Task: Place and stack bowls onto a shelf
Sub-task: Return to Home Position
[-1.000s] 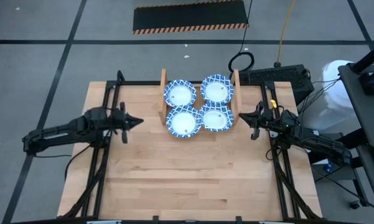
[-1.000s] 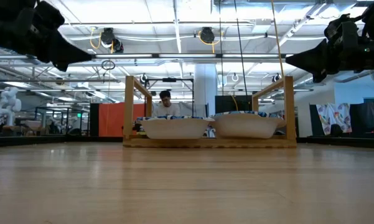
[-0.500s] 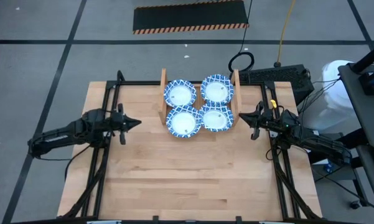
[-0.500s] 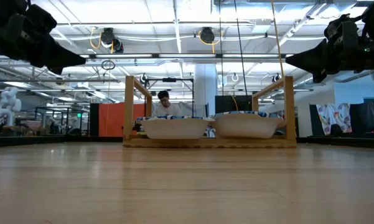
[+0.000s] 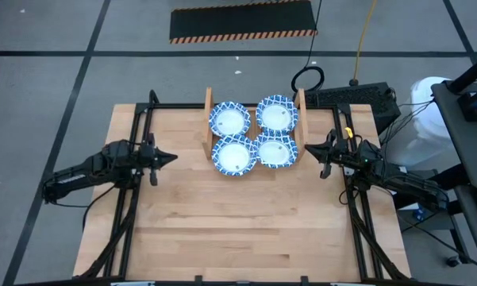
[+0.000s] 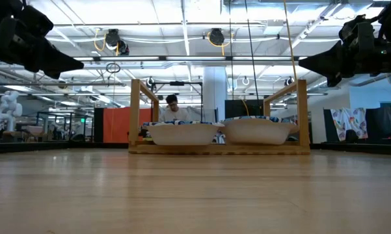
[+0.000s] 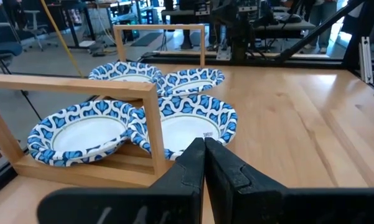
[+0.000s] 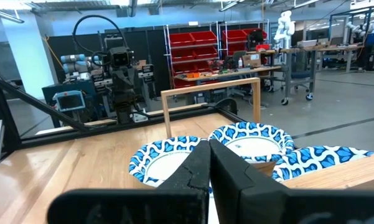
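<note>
**A:** How many bowls (image 5: pixel 234 155) do you count?

**B:** From above, 4 bowl tops show, all on the shelf (image 5: pixel 207 119). They sit in 2 rows of 2: the back-left bowl (image 5: pixel 229 120), the back-right bowl (image 5: pixel 277 114), the front-left bowl and the front-right bowl (image 5: pixel 275 150). Each has a white inside and a blue-and-white patterned rim, and neighbouring rims touch or overlap. I cannot tell whether any of them has another bowl under it.

**A:** And the shelf itself?

**B:** There is 1 light-wood rack at the far middle of the wooden tabletop (image 5: pixel 246 230). Its 2 side boards (image 6: pixel 302 110) stand upright with the bowls between them. The low view shows only the 2 front bowls side by side, with 1 person (image 6: pixel 173 107) in the room behind.

**A:** Where are the 2 arms?

**B:** Both are off the shelf, 1 on each side, raised above the table and pointing inward. The left gripper (image 5: pixel 173 156) hangs well apart from the left side board. The right gripper (image 5: pixel 305 150) is just beside the right board, near the front-right bowl and not touching it.

**A:** What about the jaws?

**B:** Each wrist view shows its 2 dark fingers (image 7: pixel 203 162) pressed together with nothing between them. So both pairs of jaws are closed and empty, and the right arm's fingers (image 8: pixel 208 165) look the same as the left's.
</note>
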